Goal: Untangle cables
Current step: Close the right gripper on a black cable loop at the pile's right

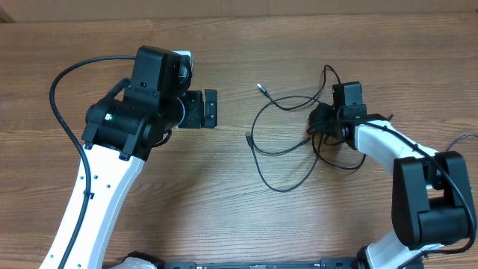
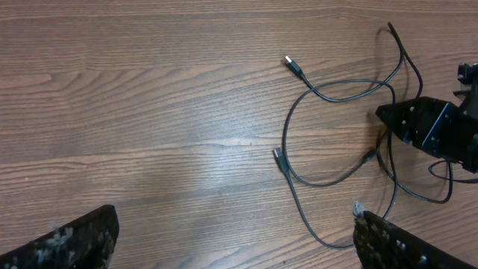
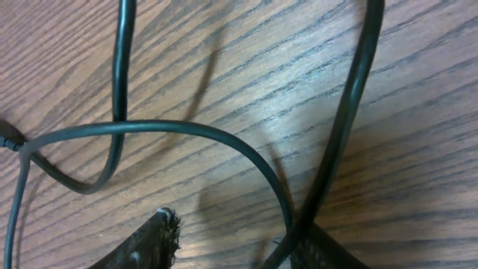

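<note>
Right claw: the right gripper (image 1: 323, 123) is low over the right edge of the tangle. Its fingers stand a little apart with bare wood showing between them, and from here they look released, with nothing pinched.
At its fingertips: two strands cross right against the inner edge of its right finger (image 3: 325, 250). The other finger (image 3: 149, 243) touches no cord.
Left claw: the left gripper (image 1: 203, 109) sits well to the left of the cords. Its fingers are spread wide and there is only tabletop between them.
Cables: the cables (image 3: 149, 125) are thin black cords lying in loose, overlapping loops on the wooden table (image 1: 224, 209). They lie between the two arms, much nearer the right one.
Loose ends: one plug (image 1: 261, 87) lies at the upper left of the loops and another plug (image 1: 248, 137) lies just below it. Both are clear of either claw.
Knot or not: I cannot tell whether the strands are knotted or only laid across each other.
</note>
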`<control>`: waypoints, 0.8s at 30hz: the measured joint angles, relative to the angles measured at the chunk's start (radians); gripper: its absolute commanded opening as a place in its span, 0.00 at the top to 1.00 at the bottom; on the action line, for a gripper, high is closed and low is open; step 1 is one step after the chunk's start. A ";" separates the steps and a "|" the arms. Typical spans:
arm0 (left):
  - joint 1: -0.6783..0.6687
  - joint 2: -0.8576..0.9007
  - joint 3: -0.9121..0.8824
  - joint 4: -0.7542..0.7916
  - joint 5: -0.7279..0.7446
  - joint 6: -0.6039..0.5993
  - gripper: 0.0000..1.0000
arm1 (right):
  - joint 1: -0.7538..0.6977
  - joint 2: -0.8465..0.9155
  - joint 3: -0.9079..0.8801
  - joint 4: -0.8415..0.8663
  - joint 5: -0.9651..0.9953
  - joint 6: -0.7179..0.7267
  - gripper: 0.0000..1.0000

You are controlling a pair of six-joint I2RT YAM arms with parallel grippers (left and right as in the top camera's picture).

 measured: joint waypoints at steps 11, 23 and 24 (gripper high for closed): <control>0.000 0.000 0.000 0.000 0.000 0.000 0.00 | 0.002 0.000 0.000 0.025 -0.005 0.000 0.60; 0.000 0.000 0.000 0.000 0.000 0.000 0.00 | 0.019 0.000 -0.048 0.108 -0.019 0.000 0.60; 0.000 0.000 0.000 0.000 0.000 0.000 0.00 | 0.019 0.000 -0.051 0.107 -0.019 0.001 0.60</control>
